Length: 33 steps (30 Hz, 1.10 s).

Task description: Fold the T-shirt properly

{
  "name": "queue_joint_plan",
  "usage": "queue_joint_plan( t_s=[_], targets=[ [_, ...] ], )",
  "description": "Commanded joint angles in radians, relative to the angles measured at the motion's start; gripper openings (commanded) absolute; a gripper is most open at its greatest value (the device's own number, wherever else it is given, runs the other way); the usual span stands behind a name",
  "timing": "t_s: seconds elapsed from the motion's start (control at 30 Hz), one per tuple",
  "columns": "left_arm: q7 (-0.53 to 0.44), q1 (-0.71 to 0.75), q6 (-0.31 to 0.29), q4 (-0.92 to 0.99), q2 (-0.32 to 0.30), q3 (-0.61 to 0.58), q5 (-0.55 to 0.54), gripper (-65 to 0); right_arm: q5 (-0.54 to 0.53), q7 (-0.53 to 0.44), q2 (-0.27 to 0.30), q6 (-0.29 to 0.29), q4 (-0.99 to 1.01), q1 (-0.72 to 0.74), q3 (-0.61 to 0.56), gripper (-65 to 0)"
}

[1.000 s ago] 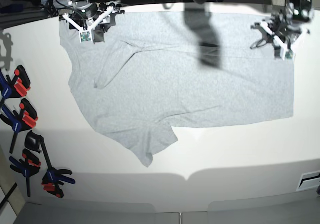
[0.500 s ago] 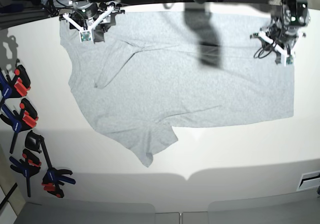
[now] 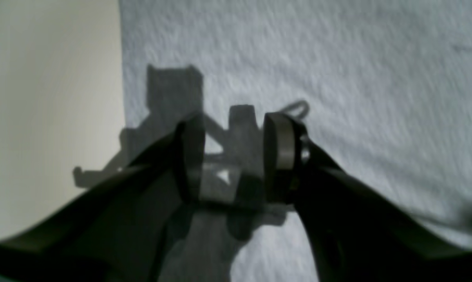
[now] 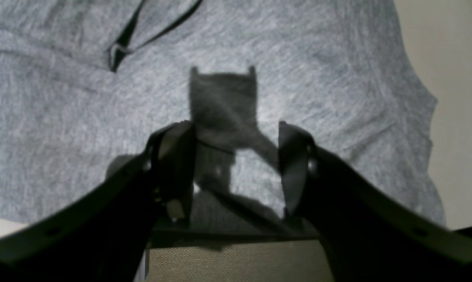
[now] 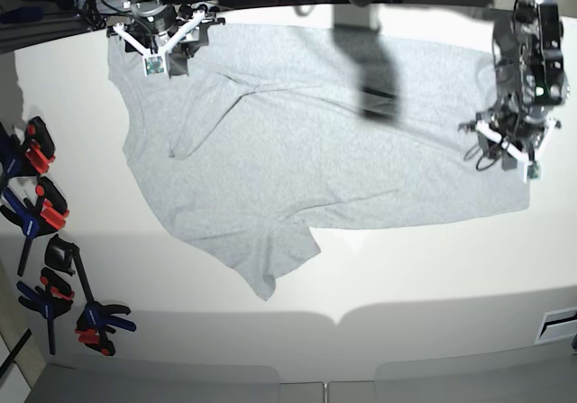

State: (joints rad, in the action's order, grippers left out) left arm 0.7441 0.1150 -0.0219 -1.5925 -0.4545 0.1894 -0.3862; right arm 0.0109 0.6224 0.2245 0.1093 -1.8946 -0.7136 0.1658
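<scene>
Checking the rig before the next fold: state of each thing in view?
T-shirt: far side and its sleeve folded in over the body, one sleeve sticking out toward the near edge.
Left gripper: open, over the shirt's side edge, holding nothing.
Right gripper: open, over the far corner, holding nothing.
Clamps: lying loose beside the shirt.

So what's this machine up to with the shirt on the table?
A two-armed robot is partway through folding a grey T-shirt on a white table. Neither arm holds any cloth. The right gripper hangs open over the shirt's far corner, by the collar. The left gripper hangs open above the opposite side edge. The far side with its sleeve has been folded in.
</scene>
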Motion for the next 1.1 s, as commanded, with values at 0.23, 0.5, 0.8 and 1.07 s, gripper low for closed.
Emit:
queue_joint_plan(
  t_s=[0.23,0.5,0.8,1.07],
  targets=[
    [0.124,-0.055,-0.009,-0.010,-0.065,0.006,0.058,-41.9,0.024,0.049,0.005,-0.005,-0.045,-0.010,0.005,-32.7],
    [0.176,0.206,0.010,-0.395,-0.124,0.006,0.028,-41.9,0.024,0.057,0.005,-0.005,-0.120,-0.010,0.005,-32.7],
    [0.029,0.411,0.009,-0.290,-0.019,0.006,0.038,-41.9,0.018,0.056,0.005,-0.005,-0.124,-0.005,0.005,-32.7],
    [0.093,0.407,0.009,-0.085,0.044,0.006,0.106,-41.9,0.013,0.056,0.006,-0.004,-0.124,0.018,0.005,-32.7]
  ],
)
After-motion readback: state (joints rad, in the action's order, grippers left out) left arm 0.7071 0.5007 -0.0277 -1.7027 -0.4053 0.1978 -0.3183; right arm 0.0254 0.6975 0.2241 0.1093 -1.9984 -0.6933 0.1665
